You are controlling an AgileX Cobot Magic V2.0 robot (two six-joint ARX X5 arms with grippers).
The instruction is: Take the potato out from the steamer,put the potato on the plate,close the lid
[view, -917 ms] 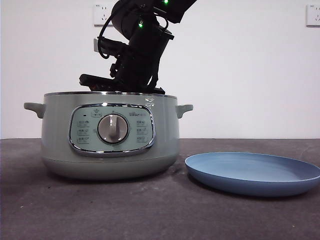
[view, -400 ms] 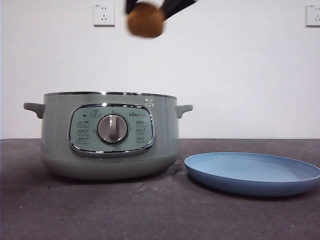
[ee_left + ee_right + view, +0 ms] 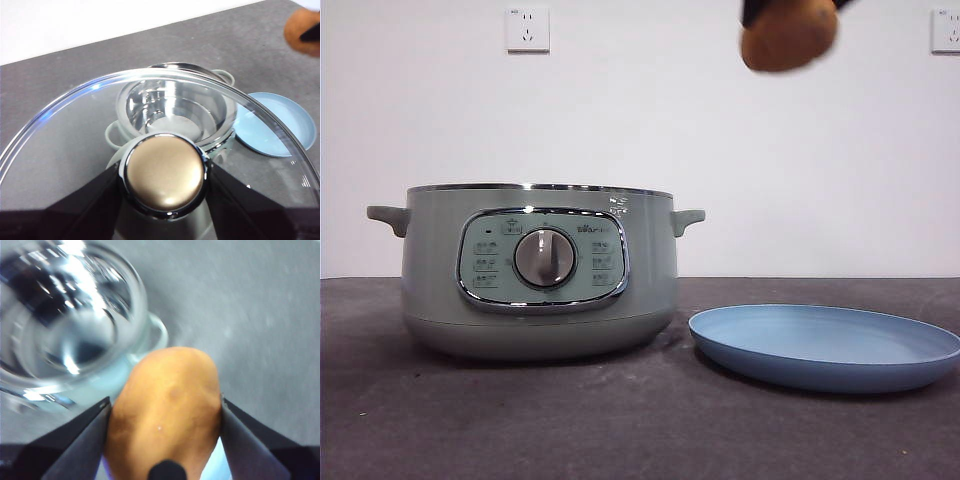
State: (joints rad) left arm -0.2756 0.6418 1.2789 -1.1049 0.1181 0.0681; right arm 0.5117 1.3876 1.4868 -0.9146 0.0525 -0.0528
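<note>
Front view: steamer (image 3: 538, 270) standing uncovered on a dark grey, slightly speckled tabletop (image 3: 620, 420), chrome-framed panel and silver dial facing forward; plate (image 3: 825, 345) lying flat just beside it, apart from its base; potato (image 3: 788, 35) high in the air at the top edge, above the left part of the plate, pinched by a black gripper tip barely in frame; plain white wall (image 3: 720, 150) behind, with one socket (image 3: 527, 28) above the steamer and a second socket (image 3: 946, 30) at the far edge. Left wrist view: left gripper (image 3: 165, 175) clamped on the knob of the lid (image 3: 75, 130), glass held aloft and tilted over the table; through and past the glass, open steamer (image 3: 175, 112) with bare shiny interior, plate (image 3: 280, 125) touching or nearly touching its side, potato (image 3: 302, 32) at the frame corner. Right wrist view: right gripper (image 3: 165, 440) closed on the potato (image 3: 167, 405), both black jaws pressed against its flanks; blurred steamer rim (image 3: 75, 315) and grey tabletop below.
</note>
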